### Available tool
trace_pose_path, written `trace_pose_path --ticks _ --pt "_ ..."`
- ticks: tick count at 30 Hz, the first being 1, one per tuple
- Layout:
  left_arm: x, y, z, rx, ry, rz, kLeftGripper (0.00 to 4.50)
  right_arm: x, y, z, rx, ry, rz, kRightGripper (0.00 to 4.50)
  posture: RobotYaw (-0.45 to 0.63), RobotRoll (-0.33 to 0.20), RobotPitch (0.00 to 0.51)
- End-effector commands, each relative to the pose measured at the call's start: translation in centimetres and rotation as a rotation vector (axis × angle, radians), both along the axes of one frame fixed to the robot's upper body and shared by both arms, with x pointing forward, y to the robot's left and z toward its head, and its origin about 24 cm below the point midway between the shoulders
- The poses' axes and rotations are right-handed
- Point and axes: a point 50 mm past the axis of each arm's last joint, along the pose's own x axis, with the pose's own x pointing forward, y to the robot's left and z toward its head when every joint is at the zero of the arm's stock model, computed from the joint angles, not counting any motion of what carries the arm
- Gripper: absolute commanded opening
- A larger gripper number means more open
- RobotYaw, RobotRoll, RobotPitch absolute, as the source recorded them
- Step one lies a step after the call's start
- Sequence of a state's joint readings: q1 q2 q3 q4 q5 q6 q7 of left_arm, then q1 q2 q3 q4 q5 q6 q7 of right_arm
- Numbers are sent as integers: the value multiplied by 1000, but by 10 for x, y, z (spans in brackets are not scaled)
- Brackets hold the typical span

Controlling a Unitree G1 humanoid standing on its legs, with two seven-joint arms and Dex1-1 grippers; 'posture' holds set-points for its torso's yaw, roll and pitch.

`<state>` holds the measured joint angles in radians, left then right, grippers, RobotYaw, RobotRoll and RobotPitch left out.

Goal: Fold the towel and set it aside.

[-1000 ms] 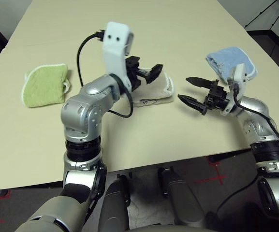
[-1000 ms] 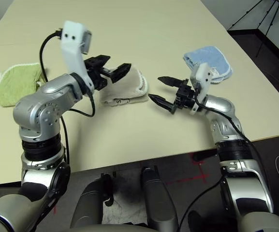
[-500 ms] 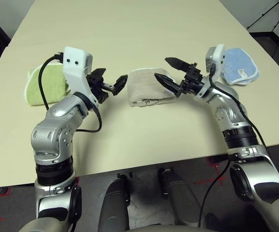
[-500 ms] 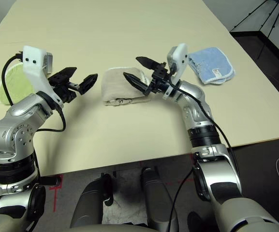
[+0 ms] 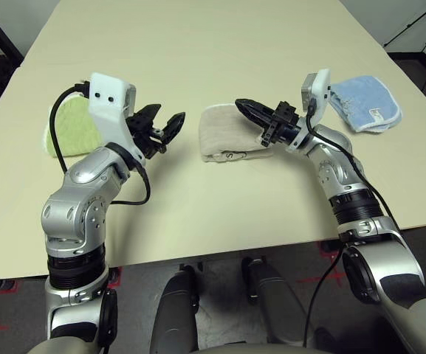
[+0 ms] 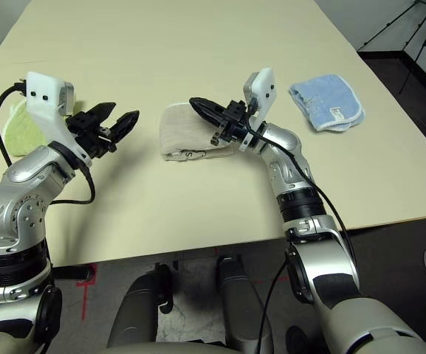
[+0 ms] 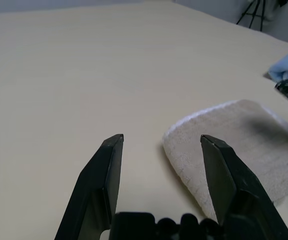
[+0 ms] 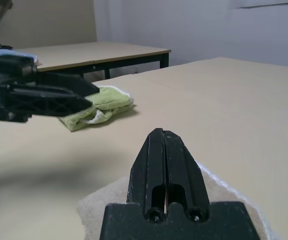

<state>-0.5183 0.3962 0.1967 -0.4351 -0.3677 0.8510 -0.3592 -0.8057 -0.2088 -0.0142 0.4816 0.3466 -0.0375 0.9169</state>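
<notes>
The towel point(image 5: 224, 134), beige terry folded into a thick pad with a white stitched edge, lies mid-table. My right gripper point(image 5: 242, 105) hovers over the towel's right part, its black fingers point(image 8: 164, 150) pressed together with nothing between them. My left gripper point(image 5: 165, 118) hangs a little to the left of the towel point(image 7: 243, 145), apart from it. Its two fingers point(image 7: 106, 170) stand open and empty, pointing toward the cloth.
A lime-green towel point(image 5: 69, 129) lies at the left behind my left arm. A light-blue towel point(image 5: 368, 103) lies at the far right near the table edge. Bare tabletop point(image 5: 198, 44) stretches behind the towels and in front of them.
My right gripper swung in over the towel and shut its fingers. My left gripper drew back leftward off the towel and its fingers narrowed a little. The camera view shifted too.
</notes>
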Motion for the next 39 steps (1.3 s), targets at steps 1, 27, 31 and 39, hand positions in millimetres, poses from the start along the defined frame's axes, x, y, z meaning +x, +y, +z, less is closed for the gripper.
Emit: trace_pose_path --ticks 1,27,31,39 --pt "2 -8 12 -30 -33 -48 2950 2 -6 3 -6 -2 -13 14 -76 0 193" --pt "6 -18 3 -43 12 -83 4500 -4 -3 -2 -20 23 28 1491 -88 0 200" --pt "6 -19 3 -42 11 -86 4500 -4 -3 -2 -20 21 31 3044 -89 0 199" --pt "5 -21 3 -46 4 -106 4318 -5 -3 -2 -18 18 34 4486 -94 0 195"
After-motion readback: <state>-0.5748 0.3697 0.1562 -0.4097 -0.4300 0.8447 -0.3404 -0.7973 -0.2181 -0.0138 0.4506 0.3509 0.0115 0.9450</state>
